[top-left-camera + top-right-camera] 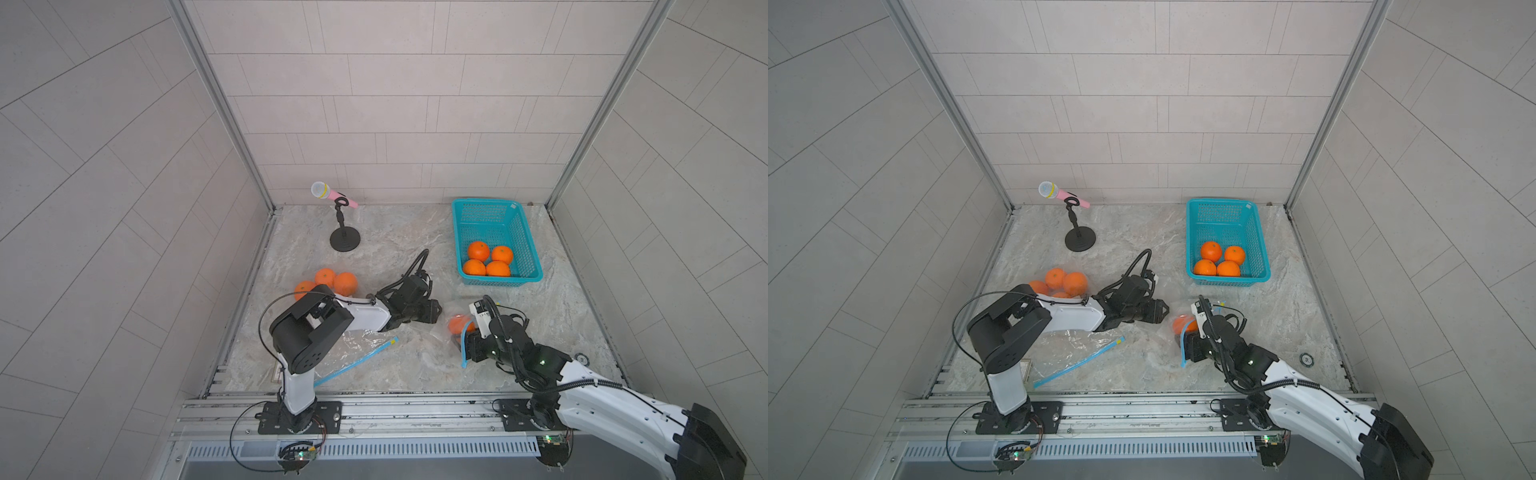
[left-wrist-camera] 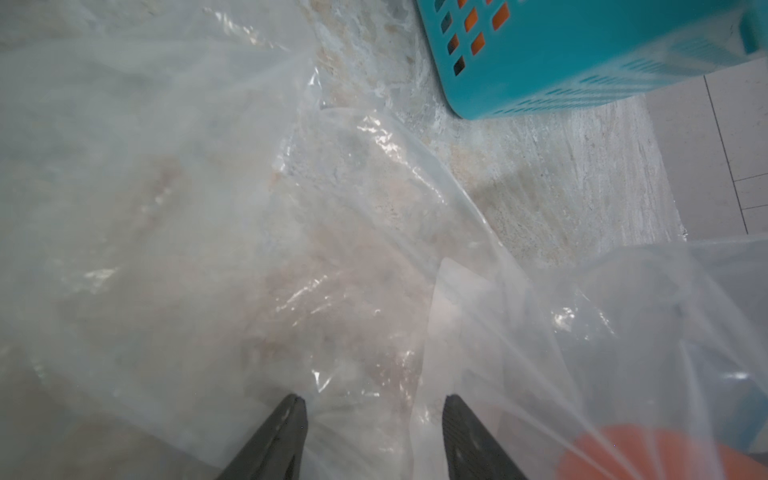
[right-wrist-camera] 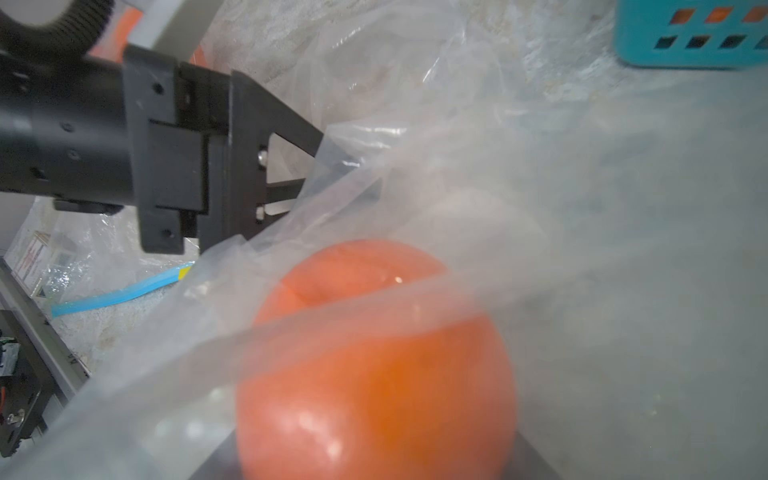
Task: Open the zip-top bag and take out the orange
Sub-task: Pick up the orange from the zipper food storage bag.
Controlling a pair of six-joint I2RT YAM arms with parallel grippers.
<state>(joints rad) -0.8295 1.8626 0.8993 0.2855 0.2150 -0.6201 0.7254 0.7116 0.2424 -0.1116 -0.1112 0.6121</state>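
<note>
The clear zip-top bag (image 1: 439,332) lies crumpled on the marble surface, a little right of centre in the lower part of both top views. Its blue zip strip (image 1: 464,351) is bowed into a curve. One round, glossy orange (image 1: 456,323) sits inside it. In the right wrist view the fruit fills the lower middle, with hazy film draped across it.

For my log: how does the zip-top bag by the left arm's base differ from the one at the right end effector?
The left bag lies flat and looks empty; the right bag is bunched around an orange. The left bag's blue zip strip runs straight; the right bag's curves. Both are clear plastic.
</note>
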